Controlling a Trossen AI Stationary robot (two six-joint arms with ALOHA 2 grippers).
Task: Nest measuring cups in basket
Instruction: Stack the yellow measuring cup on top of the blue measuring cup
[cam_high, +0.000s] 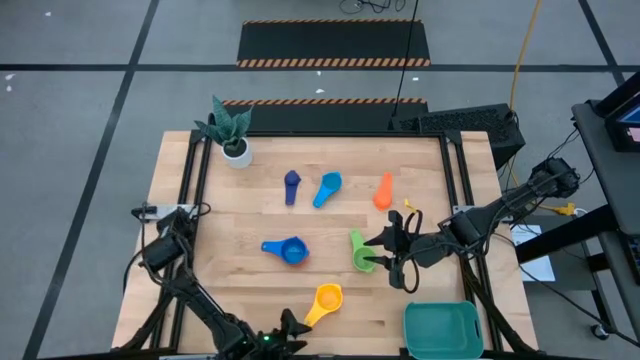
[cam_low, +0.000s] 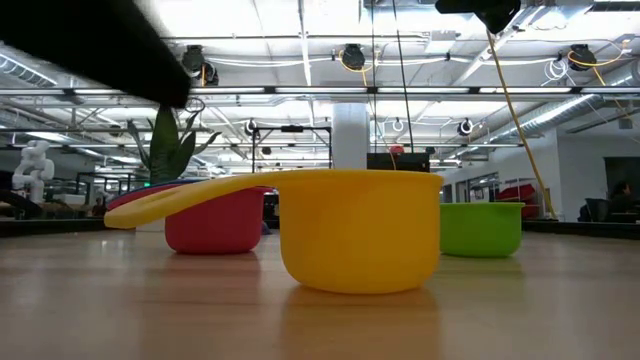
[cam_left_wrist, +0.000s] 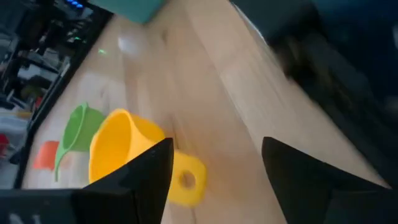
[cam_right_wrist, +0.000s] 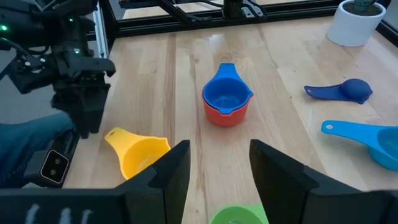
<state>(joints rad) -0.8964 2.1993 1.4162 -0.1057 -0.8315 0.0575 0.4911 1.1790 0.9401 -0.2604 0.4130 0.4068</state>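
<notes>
High view gives you the whole table (cam_high: 250, 290): the teal basket (cam_high: 442, 330) sits at the near right corner, holding no cups. The yellow cup (cam_high: 325, 300) lies on the wood near the near edge, left of the basket and well apart from it, its handle pointing toward the left claw (cam_high: 290, 328), which sits just by that handle at the table's near edge. In the left wrist view you see that claw's two dark fingers (cam_left_wrist: 143, 180) standing apart with the end of the yellow cup's handle showing between them. The right claw (cam_high: 385, 250) hovers over the green cup (cam_high: 362, 255) in the right middle of the table; in the right wrist view its fingers (cam_right_wrist: 171, 171) stand apart with bare wood between them, and only the green rim (cam_right_wrist: 239, 216) shows below, so you cannot tell whether they touch it. The blue cup (cam_high: 287, 250) sits nested in the red cup (cam_right_wrist: 225, 115) near the centre, which the right wrist view shows best. Farther back lie the navy cup (cam_high: 291, 185), the light blue cup (cam_high: 327, 188) and the orange cup (cam_high: 384, 190) in a row, each apart from the others. A white plant pot (cam_high: 236, 152) stands at the far left corner.
</notes>
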